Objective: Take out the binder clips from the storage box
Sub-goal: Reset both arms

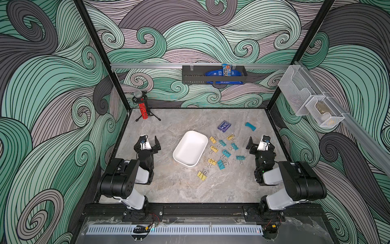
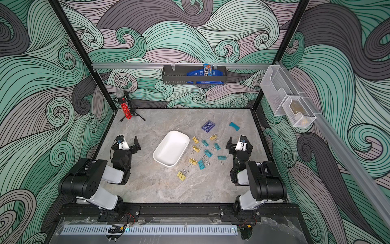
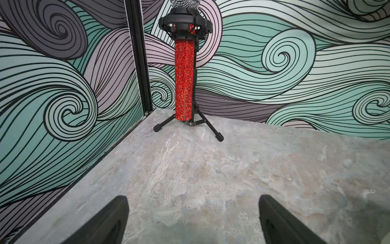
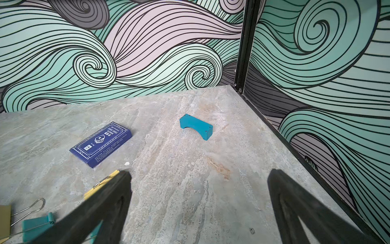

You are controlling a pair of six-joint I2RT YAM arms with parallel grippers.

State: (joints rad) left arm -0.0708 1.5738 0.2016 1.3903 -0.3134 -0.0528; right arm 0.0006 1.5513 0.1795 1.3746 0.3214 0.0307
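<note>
Top views show the storage box [image 1: 191,147] empty, binder clips [image 1: 226,153] scattered beside it on the tabletop [image 1: 179,186]; the left tool [image 3: 193,197] and right tool [image 4: 200,171] are held wide, empty. Removal is judged done; nothing further is called for.

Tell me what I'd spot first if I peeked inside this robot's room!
Probably the swirly green and grey wave walls all around. Then the empty white storage box in the middle of the table, with teal and yellow binder clips scattered beside it, toward the right arm. A sparkly red microphone stands in the far left corner.
</note>
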